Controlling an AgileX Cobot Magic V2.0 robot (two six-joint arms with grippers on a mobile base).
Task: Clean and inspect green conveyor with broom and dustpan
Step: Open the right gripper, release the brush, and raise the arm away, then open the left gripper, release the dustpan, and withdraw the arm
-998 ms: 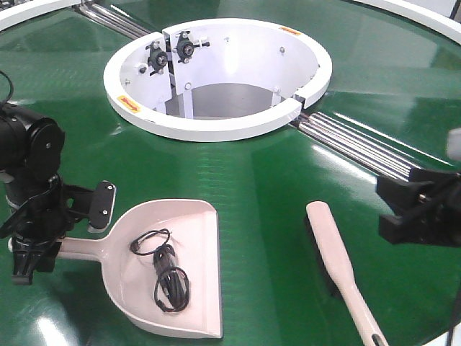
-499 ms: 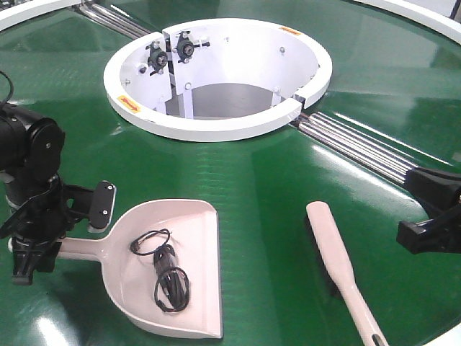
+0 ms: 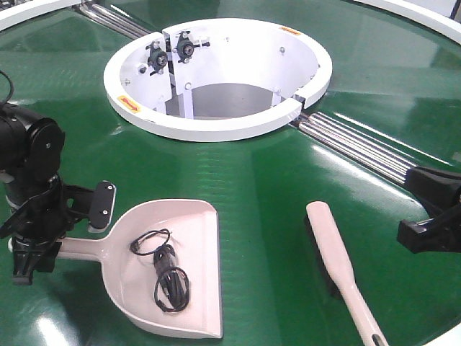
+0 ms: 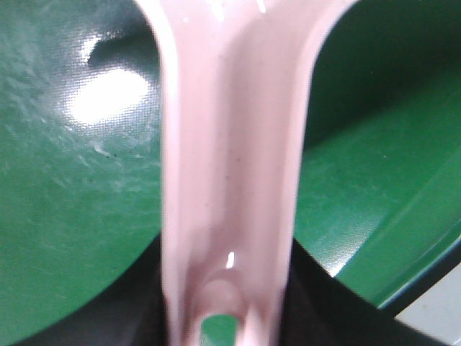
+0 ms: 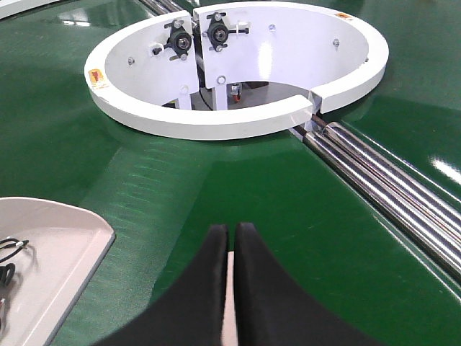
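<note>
Dustpan (image 3: 194, 231) handle sits clamped in left fingers (image 4: 108, 321); right fingers (image 5: 263, 295) nearly closed.

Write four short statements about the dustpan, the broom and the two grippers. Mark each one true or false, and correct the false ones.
1. A black cable lies inside the dustpan. True.
2. The right gripper holds the broom. False: the broom lies flat on the green conveyor, and in the front view the gripper is off to its right, apart from it.
3. The left gripper is closed on the dustpan's handle. True.
4. The broom lies inside the white hub ring. False: it lies on the belt outside the ring, nearer the camera.
</note>
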